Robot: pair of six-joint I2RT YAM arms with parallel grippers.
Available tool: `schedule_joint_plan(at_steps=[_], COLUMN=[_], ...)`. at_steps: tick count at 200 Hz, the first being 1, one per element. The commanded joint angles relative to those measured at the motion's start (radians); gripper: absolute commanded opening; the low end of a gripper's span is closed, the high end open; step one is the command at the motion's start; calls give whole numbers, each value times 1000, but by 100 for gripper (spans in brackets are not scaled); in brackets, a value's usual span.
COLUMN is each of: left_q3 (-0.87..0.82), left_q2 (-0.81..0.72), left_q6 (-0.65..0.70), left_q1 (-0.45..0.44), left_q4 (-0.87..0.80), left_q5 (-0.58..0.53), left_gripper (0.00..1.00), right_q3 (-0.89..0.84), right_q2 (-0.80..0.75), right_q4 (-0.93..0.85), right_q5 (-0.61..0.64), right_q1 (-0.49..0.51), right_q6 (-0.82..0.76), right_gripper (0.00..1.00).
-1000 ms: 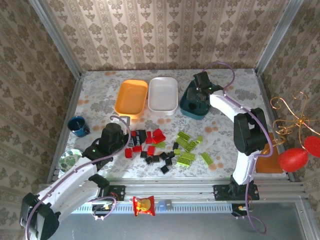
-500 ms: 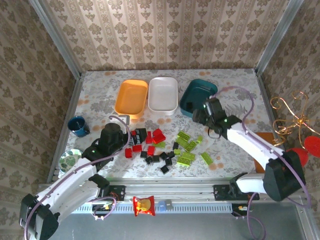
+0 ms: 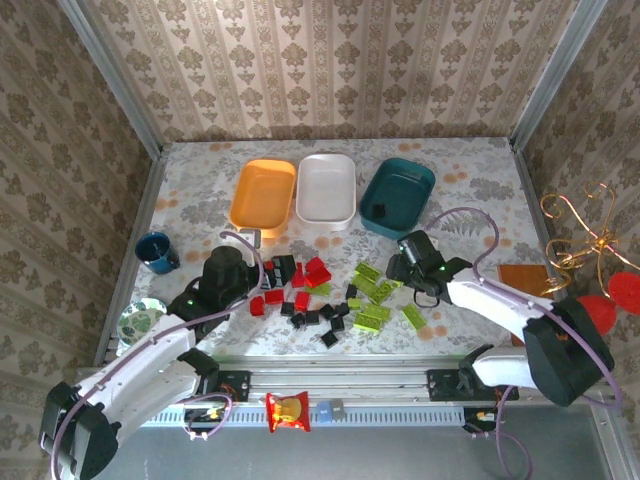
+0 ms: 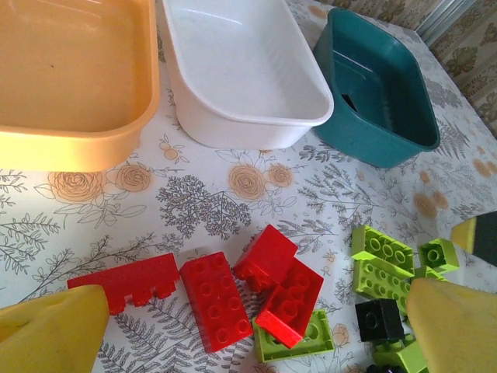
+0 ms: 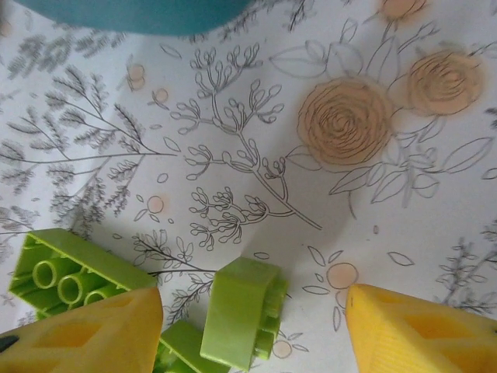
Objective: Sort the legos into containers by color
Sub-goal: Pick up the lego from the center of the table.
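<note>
Three trays (image 3: 326, 188) line the far bench (image 3: 200, 190) from above, legos (image 3: 320, 300) strewn nearer. The right hand (image 3: 398, 270) hangs over the green ones and the left hand (image 3: 252, 265) by the red. Left wrist: hand wide and empty, red bricks (image 4: 217, 299) between its fingers. Right wrist: hand half-wide, holding nothing, straddling a green brick (image 5: 242, 311) whose long axis runs across the closing line. The teal tray (image 5: 124, 9) lies just beyond.

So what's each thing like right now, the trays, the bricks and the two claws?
orange tray: empty
white tray: empty
teal tray: one black brick inside
red bricks: loose on the table
lime bricks: loose on the table
black bricks: loose on the table
left claw: open, empty, above the red bricks
right claw: open, empty, around a lime brick, not touching it
</note>
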Motion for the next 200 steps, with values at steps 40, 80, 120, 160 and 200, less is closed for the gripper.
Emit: schedule_joint_plan(at_steps=[40,80,120,160,200], left_q3=[-11,-10,-4,-2,7], left_q2=[-5,-2,-10,-27,-29], left_q6=[21,26,36,45,42], left_q1=[-9,-7,-4,-3,-3], left_q4=[27,26,18,2,-13], left_q5=[14,13,7,-2,-14], left_gripper=[100,100,100,100,100], right_q3=[5,-7,24,185,500], right_q2=[115,114,33,-56,183], right_q4=[66,58,-14,-44,-6], right_q5=[-20,-1,21,-121,-236], right_q1=[7,7,7,9,34], right_q6=[78,78,8,-181,-293], right_gripper=[49,35,25,25,24])
